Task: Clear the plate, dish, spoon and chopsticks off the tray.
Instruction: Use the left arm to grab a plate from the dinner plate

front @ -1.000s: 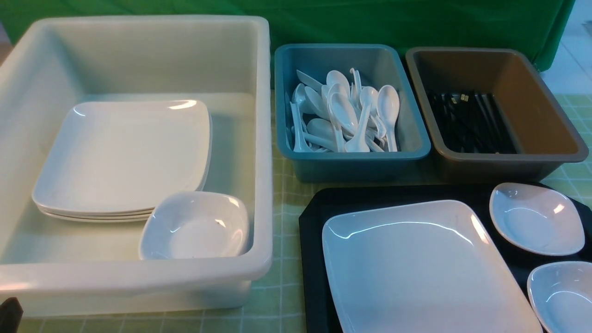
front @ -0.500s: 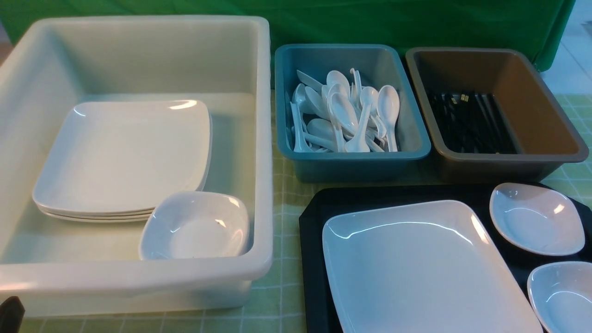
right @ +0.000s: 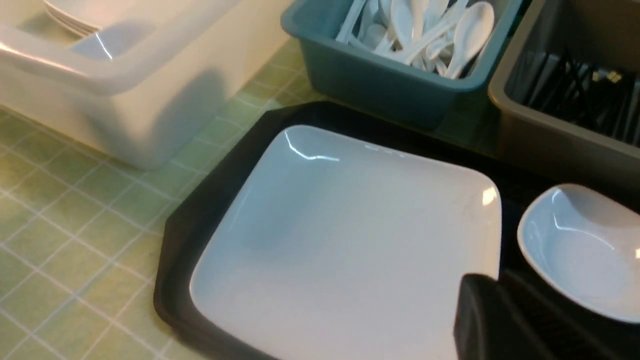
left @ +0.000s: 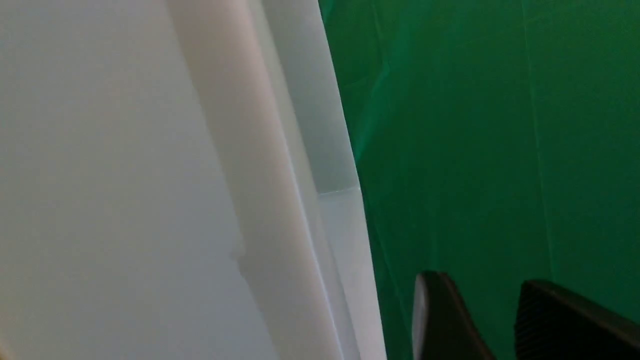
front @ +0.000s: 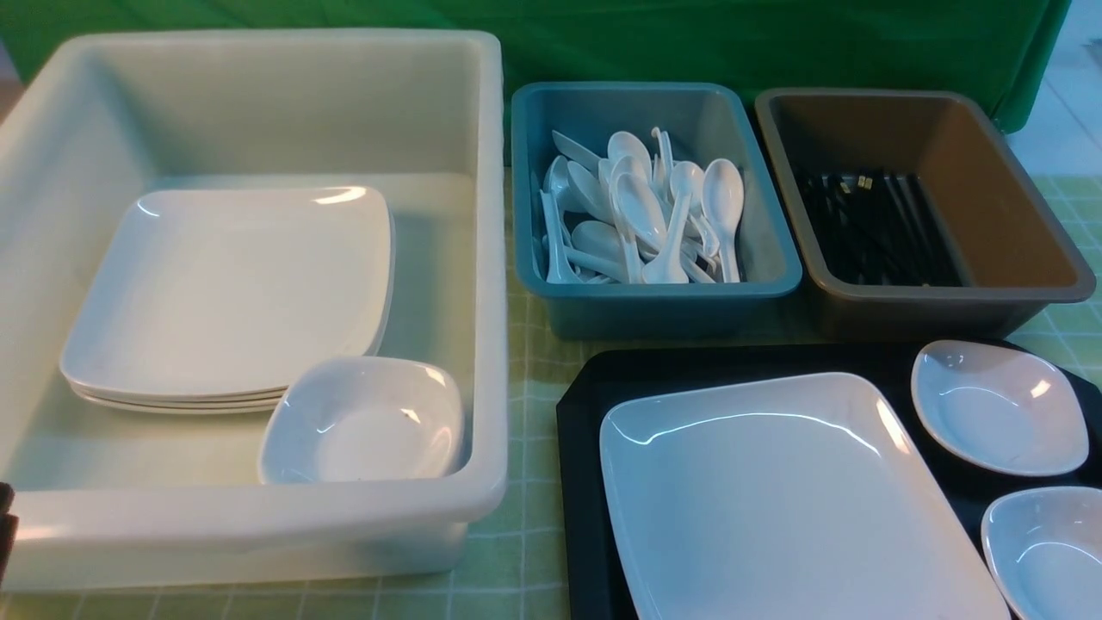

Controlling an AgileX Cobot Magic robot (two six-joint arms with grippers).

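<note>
Three pieces of white tableware stood out on the black tray [front: 578, 482]: the large rounded-rectangular plate [front: 775, 508], and, to its right, the far small dish [front: 999, 409] and the near small dish [front: 1055, 551]. Of spoons and chopsticks, none showed on the visible part of the tray; white soup spoons [front: 723, 202] lay heaped in the teal bin [front: 654, 308] and black chopsticks [front: 887, 224] in the brown bin [front: 938, 297]. The tray's near edge was out of the front view.

The left pincer [left: 482, 287] had its fingers spread with nothing between them, by the side of the cream tub [front: 344, 517]. The right pincer [right: 494, 281] looked pressed together, empty, and showed in front of the plate's edge in its wrist view.

The plate, as I judged it, would be stiff, slick and the heaviest piece, likely to swing if pinched at a corner. Its shallow raised rim offered the best hold, near the middle of a side, one finger under and one over. The dishes seemed lighter and easier, their deeper walls suiting an inside-and-outside pinch. All that glaze could slip or chip, so a firm, slow lift seemed wise.
</note>
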